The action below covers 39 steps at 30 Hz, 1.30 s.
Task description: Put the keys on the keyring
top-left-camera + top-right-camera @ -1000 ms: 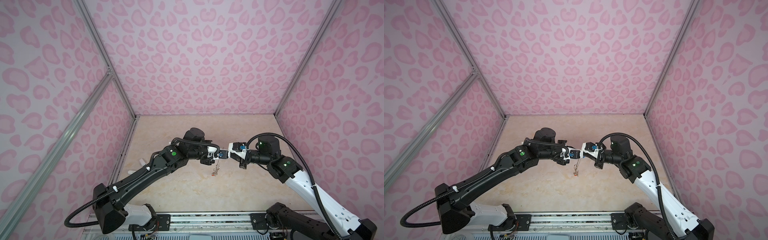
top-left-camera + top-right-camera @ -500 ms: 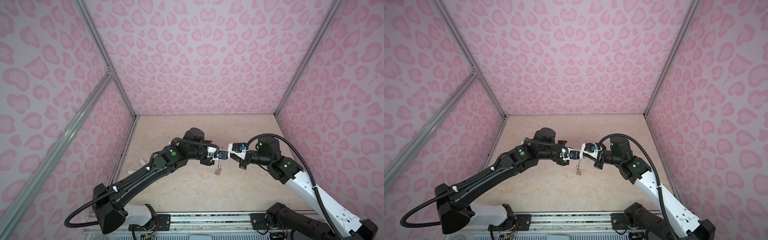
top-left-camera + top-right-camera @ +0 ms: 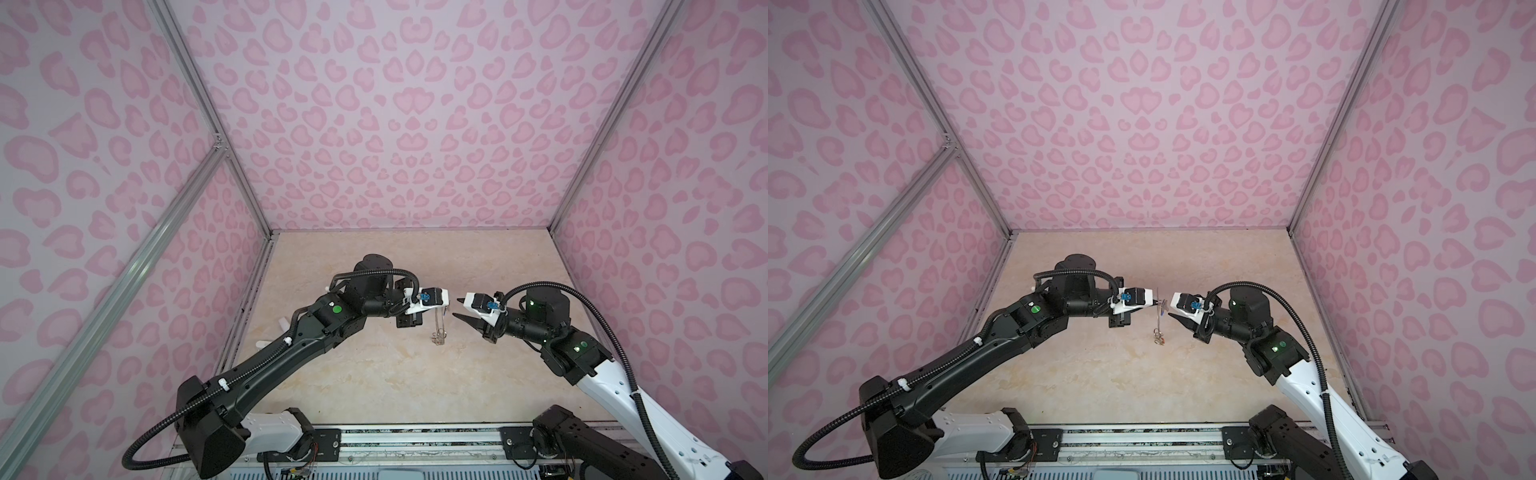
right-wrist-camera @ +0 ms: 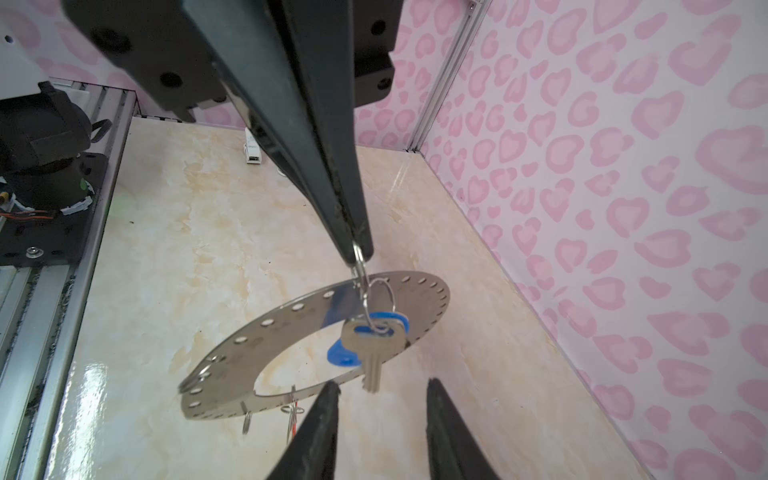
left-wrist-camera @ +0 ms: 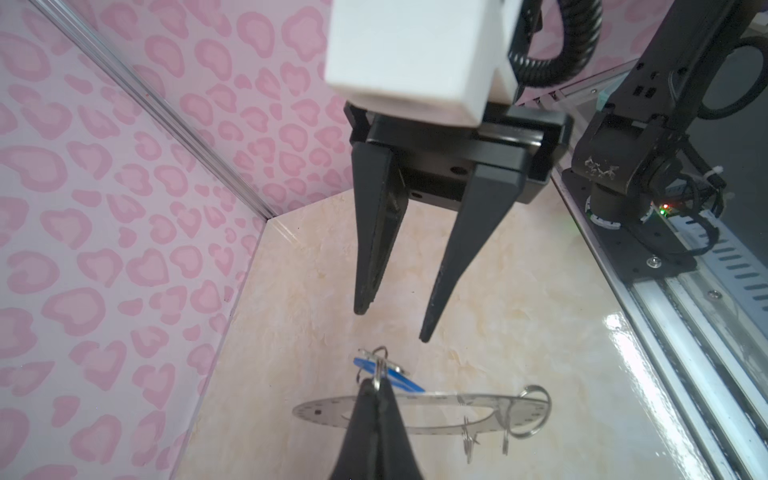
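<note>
Keyring (image 4: 291,328), holed steel disc, hangs above the table (image 4: 208,232) from a small ring (image 4: 360,266) pinched in the closed left gripper (image 4: 355,249), blue-tagged key (image 4: 372,345) dangling there too; right gripper (image 5: 392,326), part-open, empty, just beside the key; advisable: keep left grip firm, avoid snagging.

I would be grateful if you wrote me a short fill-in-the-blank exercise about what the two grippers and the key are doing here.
1. The left gripper is ___ on a small split ring, from which the keyring hangs.
2. The key dangling beside the keyring carries a ___ tag.
3. The right gripper holds nothing, and its jaws stand ___.

Missing words: shut; blue; open.
</note>
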Available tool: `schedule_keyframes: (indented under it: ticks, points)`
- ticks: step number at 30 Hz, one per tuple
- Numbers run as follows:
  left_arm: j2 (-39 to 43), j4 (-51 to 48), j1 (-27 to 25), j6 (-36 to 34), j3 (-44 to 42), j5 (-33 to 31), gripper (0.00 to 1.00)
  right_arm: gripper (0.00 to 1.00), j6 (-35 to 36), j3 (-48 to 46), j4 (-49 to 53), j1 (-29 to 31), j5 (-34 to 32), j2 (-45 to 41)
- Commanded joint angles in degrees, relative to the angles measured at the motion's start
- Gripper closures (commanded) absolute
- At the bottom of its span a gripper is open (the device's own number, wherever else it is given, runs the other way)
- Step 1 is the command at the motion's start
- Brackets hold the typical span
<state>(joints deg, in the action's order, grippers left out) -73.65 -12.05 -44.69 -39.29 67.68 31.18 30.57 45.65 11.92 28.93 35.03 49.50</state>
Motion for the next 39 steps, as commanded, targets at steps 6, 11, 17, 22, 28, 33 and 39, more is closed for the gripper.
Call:
schedule_keyframes:
  ticks: [6,11,17,22,28,33,39]
  points:
    - [1.4,9.2,0.6,4.9,-2.3,4.8,0.97,0.63,-2.6,-1.0,-7.8,0.8,0.6,0.1]
    - [1.4,10.4,0.6,6.3,-2.7,4.4,0.97,0.69,-1.1,-2.0,-10.6,2.6,-2.0,-1.1]
    - [1.0,10.9,0.6,7.0,-2.6,4.4,0.97,0.77,2.1,-2.2,-11.1,4.3,-5.6,-2.1]
    - [0.9,10.7,0.7,7.0,-2.5,4.6,0.97,0.82,3.7,-2.2,-11.1,4.5,-6.9,-2.0]
    - [0.6,10.6,0.7,7.2,-2.2,4.9,0.97,0.84,5.6,-1.8,-11.4,5.0,-7.5,-1.6]
    - [0.1,10.4,0.7,7.3,-1.7,5.1,0.97,0.84,6.6,-1.7,-11.9,5.2,-7.9,-1.6]
    - [-0.5,10.1,0.6,7.3,-1.1,5.2,0.97,0.85,7.2,-1.6,-11.6,5.2,-7.9,-1.7]
